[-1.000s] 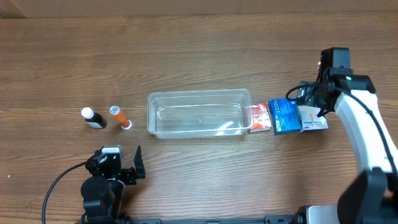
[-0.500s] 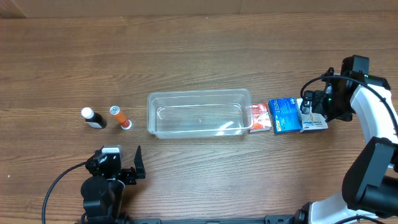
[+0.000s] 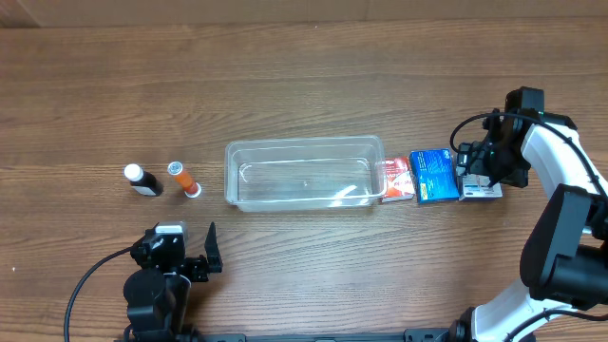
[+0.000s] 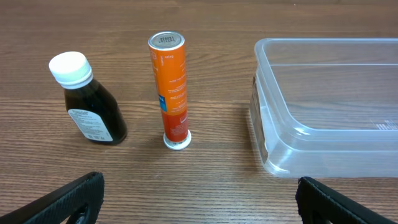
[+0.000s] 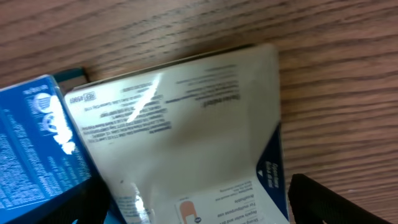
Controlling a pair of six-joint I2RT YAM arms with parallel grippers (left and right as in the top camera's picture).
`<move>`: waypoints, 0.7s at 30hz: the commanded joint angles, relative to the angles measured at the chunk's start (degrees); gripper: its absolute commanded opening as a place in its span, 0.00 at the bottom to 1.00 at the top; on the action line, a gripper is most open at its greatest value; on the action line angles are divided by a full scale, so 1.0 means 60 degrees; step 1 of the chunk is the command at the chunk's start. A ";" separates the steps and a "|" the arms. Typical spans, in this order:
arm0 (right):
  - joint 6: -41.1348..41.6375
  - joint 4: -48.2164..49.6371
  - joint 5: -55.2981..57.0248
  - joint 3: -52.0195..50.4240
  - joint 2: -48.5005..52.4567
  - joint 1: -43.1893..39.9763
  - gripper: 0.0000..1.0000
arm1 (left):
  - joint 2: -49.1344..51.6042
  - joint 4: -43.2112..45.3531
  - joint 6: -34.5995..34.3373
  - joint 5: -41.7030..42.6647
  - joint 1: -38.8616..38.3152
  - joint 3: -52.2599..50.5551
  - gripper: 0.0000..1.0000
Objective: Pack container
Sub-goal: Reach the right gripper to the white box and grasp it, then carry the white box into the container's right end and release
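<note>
The container [image 3: 304, 143] lies mid-table. A red box [image 3: 396, 179] touches its right end, followed by a blue box [image 3: 434, 176] and a white box [image 5: 180, 124]. The right gripper [image 5: 193, 194] has its jaws apart, straddling the white box. The left gripper [image 4: 199, 193] has its jaws apart, facing a bottle [image 4: 87, 102] and a tube [image 4: 171, 87].

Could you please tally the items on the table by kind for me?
Bottles: 2, the dark brown white-capped bottle and the orange cylindrical tube.
Boxes: 3, the red-and-white carton, the blue carton, the white carton.
Bins: 1, the clear plastic rectangular container.
Total: 6.
</note>
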 commanded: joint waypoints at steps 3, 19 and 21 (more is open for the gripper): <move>0.0484 0.0543 0.0240 -0.0423 0.0062 -0.0011 0.91 | -0.0098 0.0062 -0.0131 -0.0062 -0.0040 -0.0040 1.00; 0.2841 -0.2907 0.0397 0.2827 -0.2546 0.1967 0.59 | -0.0098 0.0062 -0.0131 -0.0062 -0.0040 -0.0040 1.00; 0.3275 -0.2958 0.0229 0.2827 -0.2980 0.3224 0.59 | -0.0102 0.0062 -0.0131 -0.0062 -0.0040 -0.0040 1.00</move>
